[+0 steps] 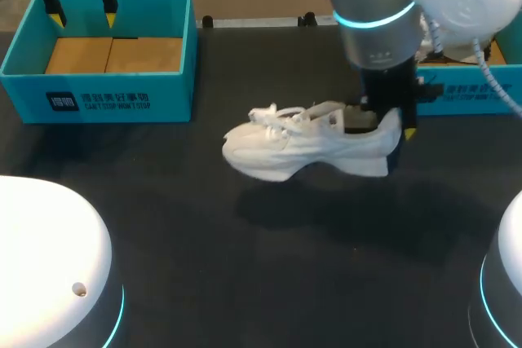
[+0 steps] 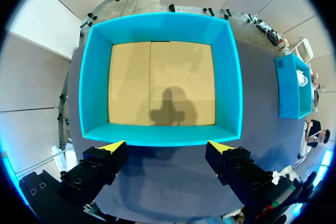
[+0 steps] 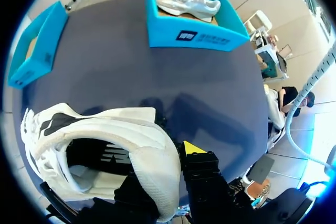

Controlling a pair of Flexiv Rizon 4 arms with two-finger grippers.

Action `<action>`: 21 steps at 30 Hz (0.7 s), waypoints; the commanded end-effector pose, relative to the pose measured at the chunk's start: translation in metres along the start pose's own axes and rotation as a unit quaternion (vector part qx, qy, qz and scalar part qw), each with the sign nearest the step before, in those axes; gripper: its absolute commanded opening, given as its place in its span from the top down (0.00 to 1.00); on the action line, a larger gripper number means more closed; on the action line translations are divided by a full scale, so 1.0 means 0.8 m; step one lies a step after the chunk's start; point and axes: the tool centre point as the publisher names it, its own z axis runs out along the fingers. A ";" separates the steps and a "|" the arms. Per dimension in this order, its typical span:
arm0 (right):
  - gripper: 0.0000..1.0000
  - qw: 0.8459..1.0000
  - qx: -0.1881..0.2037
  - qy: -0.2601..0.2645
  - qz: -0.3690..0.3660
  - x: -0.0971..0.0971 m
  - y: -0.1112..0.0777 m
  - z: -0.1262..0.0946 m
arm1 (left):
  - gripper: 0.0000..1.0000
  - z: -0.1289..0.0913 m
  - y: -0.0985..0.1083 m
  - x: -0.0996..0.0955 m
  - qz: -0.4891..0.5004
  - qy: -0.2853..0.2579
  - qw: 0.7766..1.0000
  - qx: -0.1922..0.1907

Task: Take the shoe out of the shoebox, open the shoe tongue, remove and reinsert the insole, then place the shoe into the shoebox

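Woven cloth shoe, matt table; cardboard-floored shoebox

The right gripper clamps the heel of a white sneaker, its yellow-tipped finger outside the heel wall, above a dark table. Ahead, a blue shoebox holds a second white sneaker; another blue box stands well apart.

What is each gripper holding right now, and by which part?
The right gripper holds the white shoe by the back of its heel. The left gripper is open and holds nothing.
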 end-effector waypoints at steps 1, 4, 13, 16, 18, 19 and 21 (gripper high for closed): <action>1.00 1.000 -0.009 -0.014 -0.004 0.043 -0.024 -0.011 | 0.00 0.000 0.000 0.000 0.000 0.000 1.000 0.000; 1.00 1.000 -0.009 -0.023 -0.010 0.060 -0.040 -0.018 | 0.00 0.000 0.000 0.000 0.000 0.000 1.000 0.000; 1.00 0.999 -0.003 -0.029 -0.029 0.101 -0.082 -0.016 | 0.00 0.000 0.000 0.000 0.000 0.000 1.000 0.000; 1.00 0.999 -0.001 -0.021 -0.030 0.105 -0.090 -0.010 | 0.00 0.000 0.000 0.000 0.000 0.000 1.000 0.000; 1.00 0.999 0.000 -0.020 -0.028 0.104 -0.094 -0.004 | 0.00 0.000 0.000 0.000 0.000 0.000 1.000 0.000; 1.00 1.000 -0.003 -0.017 -0.026 0.104 -0.094 0.000 | 0.00 0.000 0.000 0.000 0.000 0.000 1.000 0.000; 1.00 1.000 -0.005 -0.017 -0.023 0.102 -0.092 0.007 | 0.00 0.000 0.000 0.000 0.000 0.000 1.000 0.000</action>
